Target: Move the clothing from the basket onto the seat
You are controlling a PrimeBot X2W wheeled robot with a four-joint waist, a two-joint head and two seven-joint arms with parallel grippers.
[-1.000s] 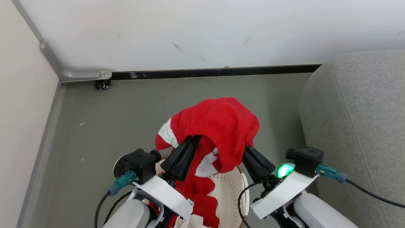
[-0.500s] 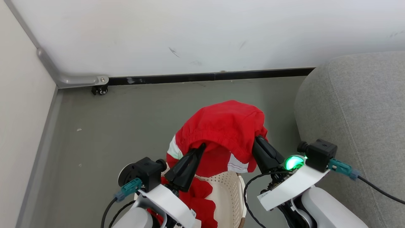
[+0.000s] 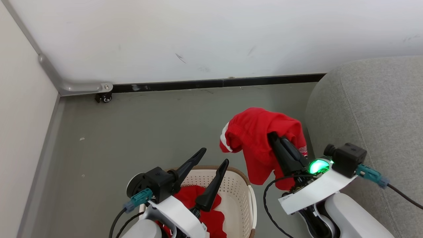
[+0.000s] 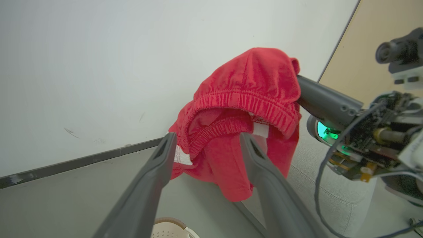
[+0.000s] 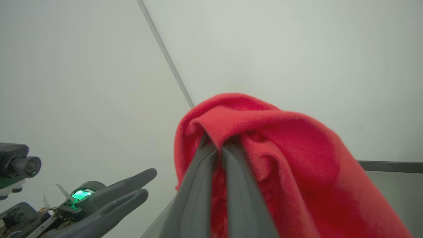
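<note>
While draping over the right gripper [image 5: 218,148], whose fingers are clamping it, a bright red garment [image 3: 261,142] with gathered waistband and white trim is hanging beside the grey fabric seat [image 3: 370,109]. The left gripper [image 3: 214,155] is standing spread, empty, above the cream perforated plastic basket [image 3: 245,198] holding more red clothing [image 3: 191,195]. Writing on the white tag [image 4: 261,129] is proving illegible.

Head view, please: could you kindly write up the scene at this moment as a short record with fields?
basket: on the floor, red clothing inside
seat: grey, at the robot's right
right gripper: shut on red shorts, lifted clear of basket, short of seat
left gripper: open, holding nothing, above basket
task state: shorts not yet on seat
</note>
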